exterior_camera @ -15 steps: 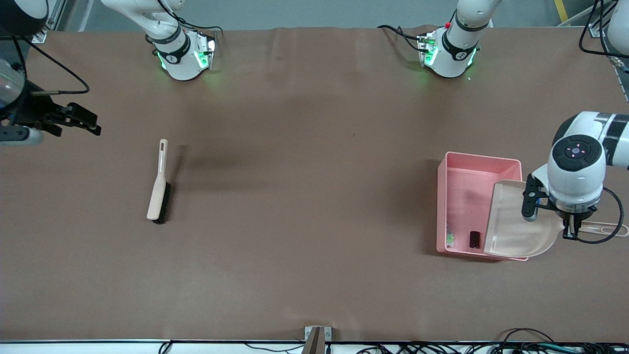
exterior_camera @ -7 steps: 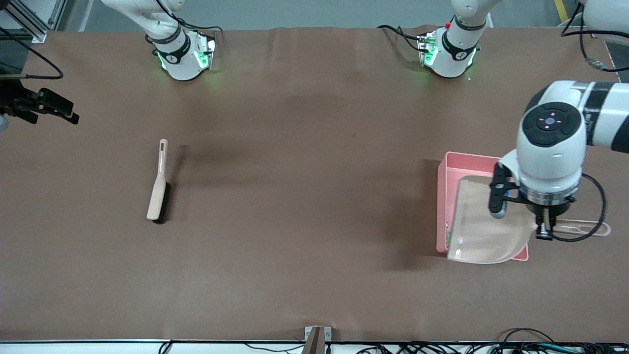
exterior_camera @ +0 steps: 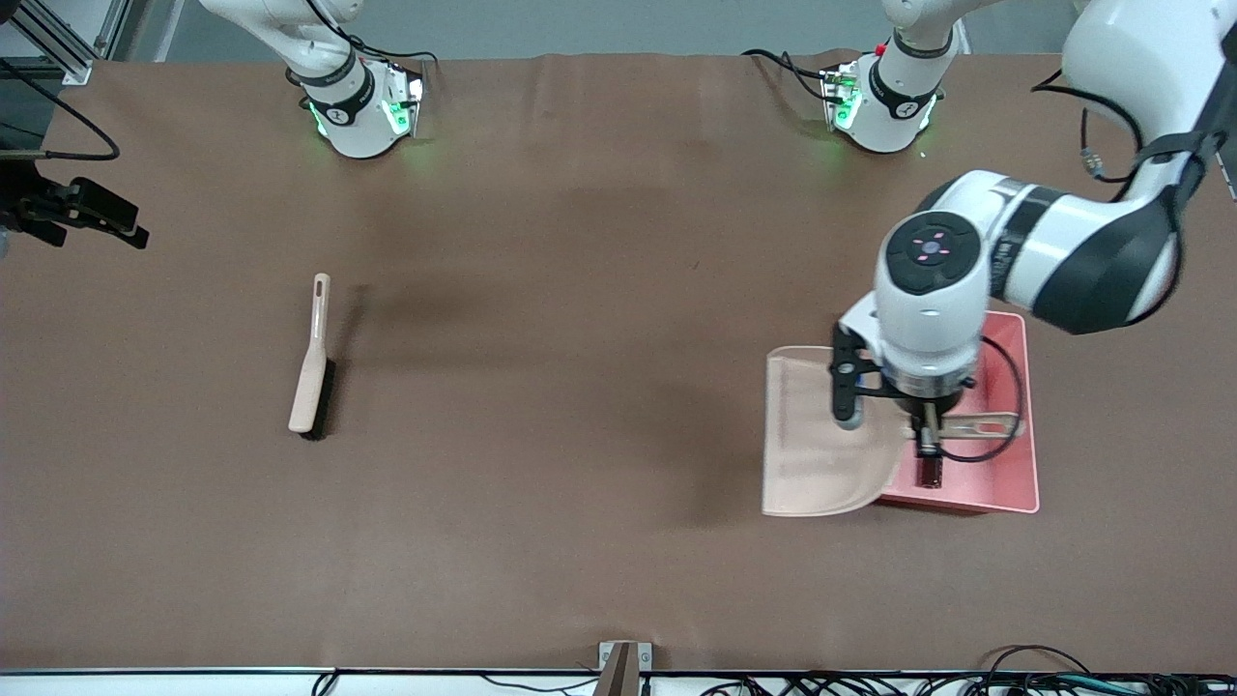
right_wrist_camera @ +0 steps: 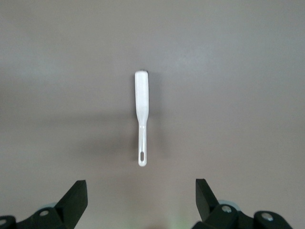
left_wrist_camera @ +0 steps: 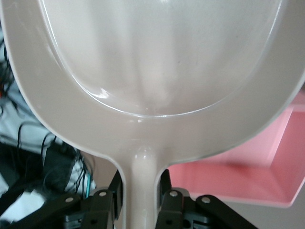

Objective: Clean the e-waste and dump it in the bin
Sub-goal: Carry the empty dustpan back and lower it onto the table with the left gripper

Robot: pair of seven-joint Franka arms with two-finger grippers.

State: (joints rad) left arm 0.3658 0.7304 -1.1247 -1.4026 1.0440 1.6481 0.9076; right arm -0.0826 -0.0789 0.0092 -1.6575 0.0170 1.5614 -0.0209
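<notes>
My left gripper (exterior_camera: 926,437) is shut on the handle of the beige dustpan (exterior_camera: 817,445) and holds it in the air. The pan juts over the table past the bin's wall toward the right arm's end. In the left wrist view the dustpan (left_wrist_camera: 162,71) looks empty, and the left gripper (left_wrist_camera: 141,200) clamps its handle. The pink bin (exterior_camera: 1000,483) is mostly hidden under the arm; it also shows in the left wrist view (left_wrist_camera: 238,183). A dark small block (exterior_camera: 933,473) lies in the bin under the gripper. The white piece is hidden. My right gripper (exterior_camera: 92,215) is open and empty, waiting at the right arm's end of the table.
A beige brush with dark bristles (exterior_camera: 311,367) lies on the brown table toward the right arm's end. It also shows in the right wrist view (right_wrist_camera: 142,114), ahead of the open right gripper (right_wrist_camera: 141,200). Cables run along the table's near edge.
My left arm has carried the dustpan from over the bin toward the right arm's end, so the pan now hangs past the bin's wall. The right gripper drew back toward the table's end.
</notes>
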